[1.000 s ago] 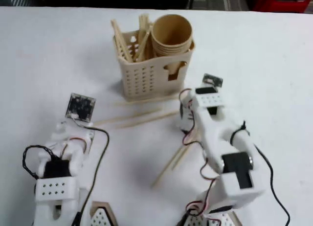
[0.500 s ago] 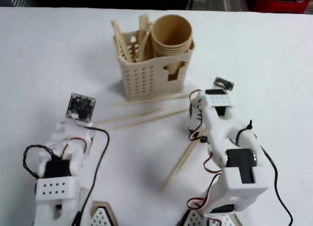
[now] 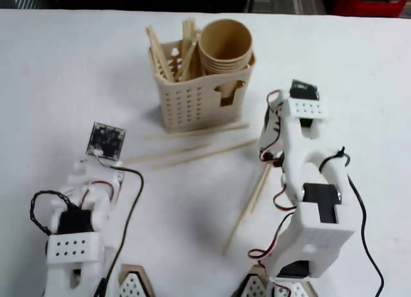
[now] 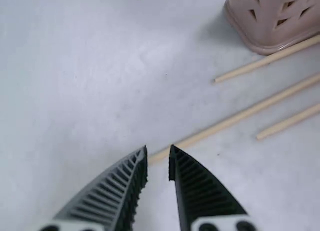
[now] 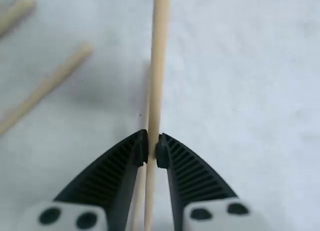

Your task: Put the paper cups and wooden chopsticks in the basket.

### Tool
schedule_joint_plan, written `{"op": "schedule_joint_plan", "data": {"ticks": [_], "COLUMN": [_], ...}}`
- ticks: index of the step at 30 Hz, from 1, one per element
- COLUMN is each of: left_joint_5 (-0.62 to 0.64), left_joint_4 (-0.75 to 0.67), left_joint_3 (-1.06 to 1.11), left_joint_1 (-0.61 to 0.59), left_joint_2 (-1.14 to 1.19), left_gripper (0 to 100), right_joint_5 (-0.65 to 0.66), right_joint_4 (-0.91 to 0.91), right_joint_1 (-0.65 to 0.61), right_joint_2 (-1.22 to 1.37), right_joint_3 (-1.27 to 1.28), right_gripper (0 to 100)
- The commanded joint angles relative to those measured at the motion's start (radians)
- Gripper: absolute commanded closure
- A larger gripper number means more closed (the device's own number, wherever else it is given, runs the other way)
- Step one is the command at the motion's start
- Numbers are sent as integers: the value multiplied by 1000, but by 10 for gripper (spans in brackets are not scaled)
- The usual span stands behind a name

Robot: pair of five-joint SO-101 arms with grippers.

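Basket point(image 3: 199, 107): cream plastic with perforated walls, standing upright on the white surface point(image 3: 64, 65) towards its far side.
Paper cups point(image 3: 225, 43): tan, nested in one stack with the mouth up, standing in the basket's right half.
Sticks in the basket point(image 3: 172, 56): several pale wooden chopsticks lean in the other half, their ends poking above the rim.
Loose chopsticks point(image 3: 196, 131): three lie flat just in front of the basket, roughly parallel, and the nearest one runs along its base.
Right tool point(image 5: 152, 148): clenched on a held chopstick point(image 5: 159, 61) (smooth, round, light wood), which runs straight out ahead between the jaws.
Pair beside the arm point(image 3: 234, 234): two sticks lie close together at a slant by the right arm. The gripped one seems to be one of them, though I cannot tell whether both are pinched.
Left tool point(image 4: 158, 156): jaws parted a little and grasping nothing, low over the surface, tips just by the end of a loose chopstick.
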Motion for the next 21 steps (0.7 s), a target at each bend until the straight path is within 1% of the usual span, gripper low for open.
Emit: {"op": "schedule_joint_plan", "data": {"ticks": [1,5,8,10,17,21], "left_joint_5": [-11,-11,-11,-11,-11,-11], "left_joint_4": [-20,-20,-20,-20,-20,-20], "left_joint_3": [-5,-5,-5,-5,-5,-5], "left_joint_1": [-12,-12,-12,-12,-12,-12], "left_joint_2": [-16,-16,-16,-16,-16,-16], "left_gripper": [906,906,906,906,906,906], "right_joint_5": [11,11,11,11,11,11], "right_joint_4": [73,122,104,53,-211,-265], "right_joint_1": [10,5,5,5,5,-22], "right_joint_2": [-13,-12,-7,-2,-1,1], "right_joint_3": [-91,-114,-83,-46,130,180], "right_gripper": [981,981,981,981,981,981]}}
